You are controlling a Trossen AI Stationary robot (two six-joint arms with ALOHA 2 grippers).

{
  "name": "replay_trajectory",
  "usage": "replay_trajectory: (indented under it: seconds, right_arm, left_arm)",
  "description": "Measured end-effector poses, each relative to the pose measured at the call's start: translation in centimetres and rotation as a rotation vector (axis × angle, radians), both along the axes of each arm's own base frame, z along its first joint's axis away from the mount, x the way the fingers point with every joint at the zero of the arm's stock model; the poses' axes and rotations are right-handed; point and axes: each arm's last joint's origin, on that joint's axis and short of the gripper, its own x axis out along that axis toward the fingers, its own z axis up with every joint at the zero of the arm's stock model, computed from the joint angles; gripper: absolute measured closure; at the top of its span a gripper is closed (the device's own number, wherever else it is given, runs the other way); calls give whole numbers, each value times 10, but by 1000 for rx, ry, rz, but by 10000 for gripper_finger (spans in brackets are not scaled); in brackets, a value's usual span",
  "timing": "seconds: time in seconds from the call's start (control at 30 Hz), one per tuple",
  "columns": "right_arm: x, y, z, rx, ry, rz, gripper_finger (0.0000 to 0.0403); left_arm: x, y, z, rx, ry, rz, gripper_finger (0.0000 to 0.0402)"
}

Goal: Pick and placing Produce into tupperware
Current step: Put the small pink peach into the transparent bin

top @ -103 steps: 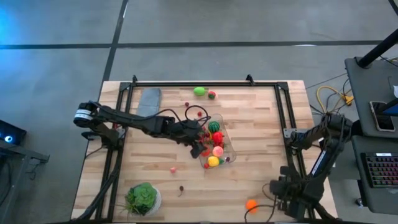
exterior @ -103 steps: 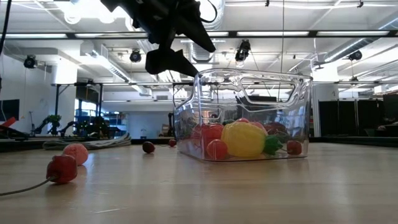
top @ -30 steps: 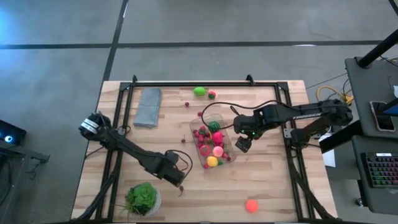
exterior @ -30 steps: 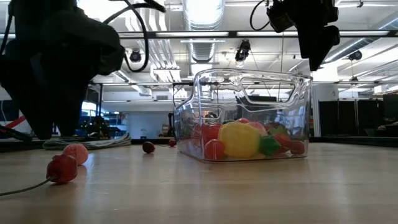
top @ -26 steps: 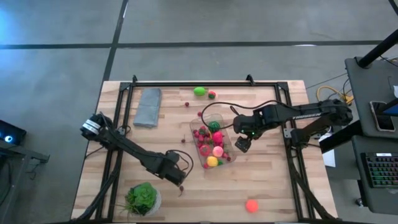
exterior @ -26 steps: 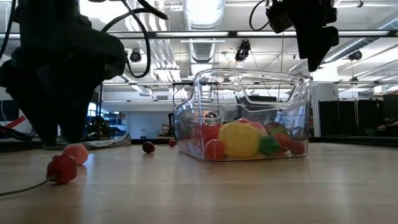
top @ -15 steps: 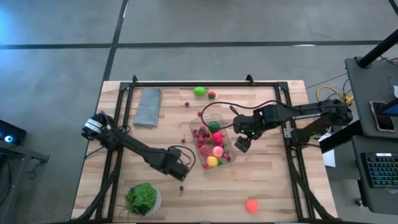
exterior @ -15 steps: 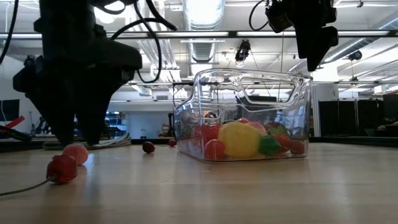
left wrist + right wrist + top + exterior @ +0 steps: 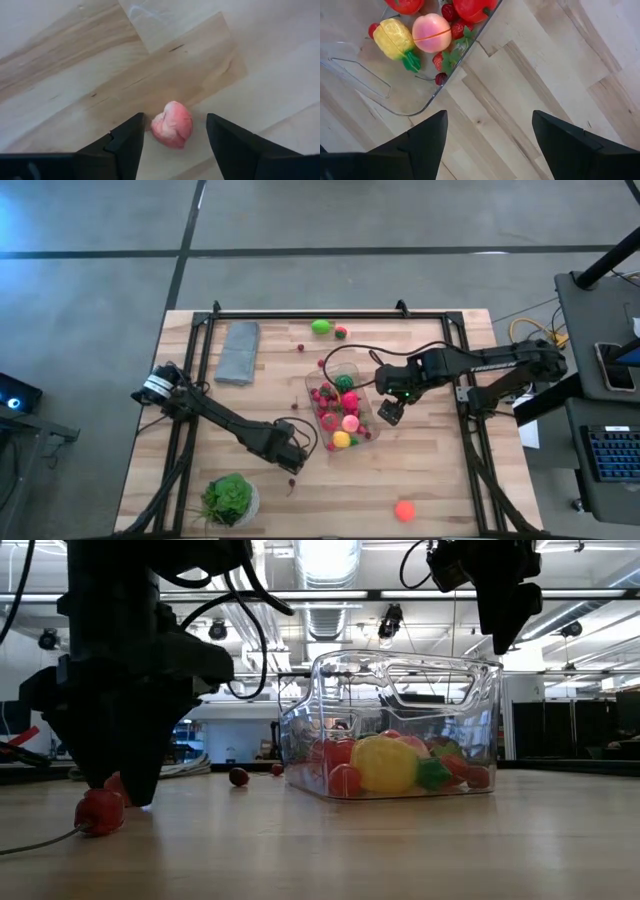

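Note:
A pink toy fruit (image 9: 172, 126) lies on the wooden table between the fingers of my left gripper (image 9: 175, 118). That gripper is open and points down, one finger on either side of the fruit; in the high view it (image 9: 291, 455) is left of the tupperware's near end. The tupperware (image 9: 343, 408), a clear tub, stands mid-table with several fruits inside, among them a yellow one (image 9: 392, 763) and a peach (image 9: 431, 33). My right gripper (image 9: 490, 115) hangs open and empty above the table, just right of the tub (image 9: 390, 410).
A red berry (image 9: 98, 810) lies just nearer than the pink fruit, and a dark berry (image 9: 291, 481) is close by. A green fruit (image 9: 320, 327) and a red one (image 9: 341, 332) lie at the far edge, an orange ball (image 9: 404, 510) near right, a leafy head in a bowl (image 9: 230, 498) near left, and a grey cloth (image 9: 238, 352) far left.
My left gripper has moved toward the table's near edge and down, until its fingers stand around the pink fruit on the table. The fruit has not moved.

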Motion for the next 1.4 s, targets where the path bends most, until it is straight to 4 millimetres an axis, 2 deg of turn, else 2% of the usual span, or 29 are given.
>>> replay_trajectory:
  seconds: [0.13, 0.43, 0.6, 0.77, 0.97, 1.17, 1.27, 1.4]
  right_arm:
    - [0, 0, -1, -2, 4, 7, 117]
    - [-1, 0, -2, -5, 7, 18, 120]
    - [-1, 0, -2, -6, 8, 22, 122]
    - [-4, -2, 4, -45, -21, 12, 128]
    - [-21, -5, 23, -94, -111, -55, 125]
    - [-42, -8, 37, -105, -165, -139, 124]
    - [-52, -9, 38, -103, -146, -168, 124]
    - [-59, -9, 35, -104, -109, -184, 125]
  left_arm:
    - [0, 0, -1, -9, 7, -2, 222]
    - [0, 0, -1, -8, 9, -17, 293]
    - [2, 2, 5, 9, -24, -82, 313]
    - [5, 11, 26, 103, -127, -152, 315]
    - [11, 31, 72, 310, -332, -252, 315]
    - [29, 56, 119, 427, -641, -350, 316]
    - [40, 73, 129, 414, -748, -355, 316]
    - [48, 95, 126, 323, -768, -217, 300]
